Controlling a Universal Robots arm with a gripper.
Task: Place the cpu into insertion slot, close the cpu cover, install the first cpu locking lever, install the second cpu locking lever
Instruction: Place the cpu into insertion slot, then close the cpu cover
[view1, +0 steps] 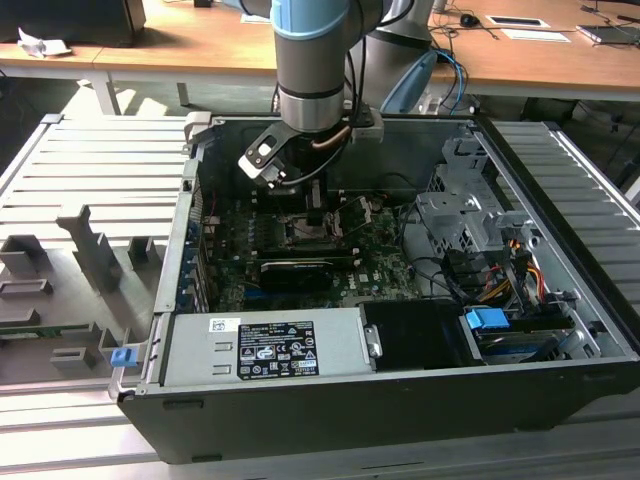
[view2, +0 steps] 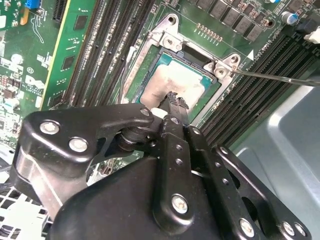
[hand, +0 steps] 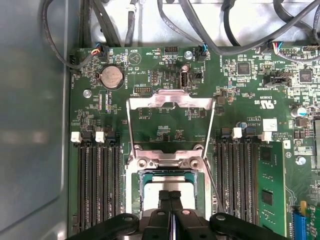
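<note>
In the upper centre of the exterior view the gripper (view1: 316, 212), fingers together and apparently resting on the cpu (view2: 175, 80) lying in the insertion slot (view2: 134, 70) below the raised cpu cover (hand: 150, 100), should, I judge, press lightly and squarely, without sliding.
</note>
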